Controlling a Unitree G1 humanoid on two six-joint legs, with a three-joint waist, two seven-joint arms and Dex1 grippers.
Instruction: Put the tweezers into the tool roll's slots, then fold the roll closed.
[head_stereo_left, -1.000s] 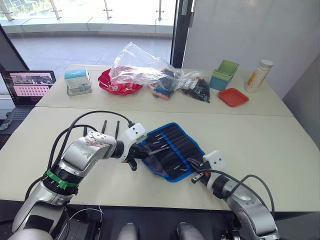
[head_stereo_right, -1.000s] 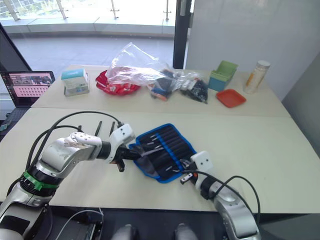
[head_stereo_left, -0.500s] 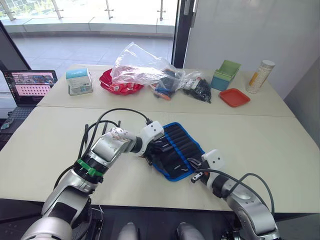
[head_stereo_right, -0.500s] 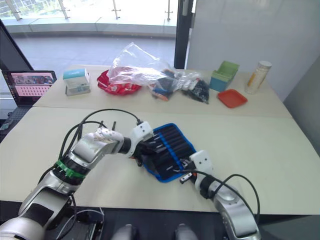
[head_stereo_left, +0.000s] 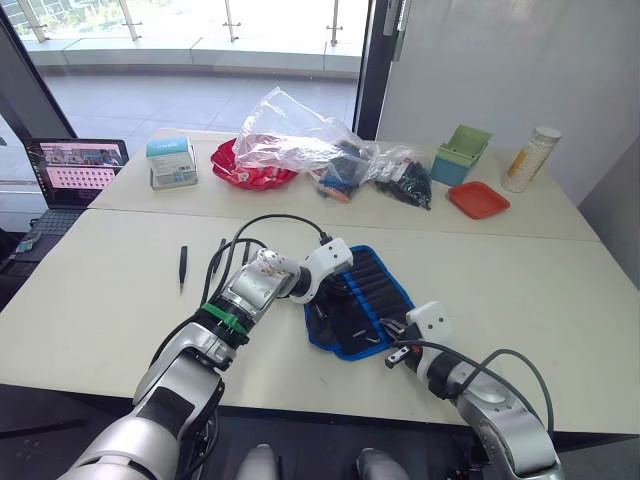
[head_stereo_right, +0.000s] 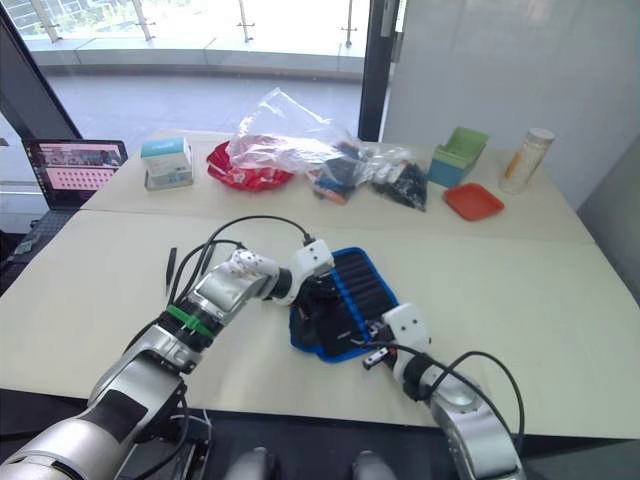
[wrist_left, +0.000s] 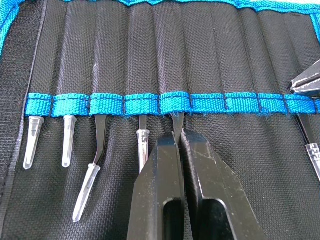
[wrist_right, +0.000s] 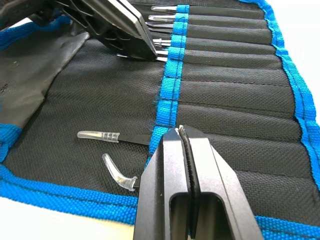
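Tool roll (head_stereo_left: 358, 300) mid-table, loose tweezers (head_stereo_left: 182, 268) to its left, laptop (head_stereo_left: 77, 168) far left.

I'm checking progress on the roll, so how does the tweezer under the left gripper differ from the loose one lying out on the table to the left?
The gripped tweezer sits in a slot of the tool roll, the left gripper shut on it. The loose tweezer lies bare on the table, apart from the roll, untouched. Both are slim and black.

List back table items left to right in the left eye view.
Laptop → teal-topped box → red bowl → clear plastic bag → green bin → red tray → tall bottle.
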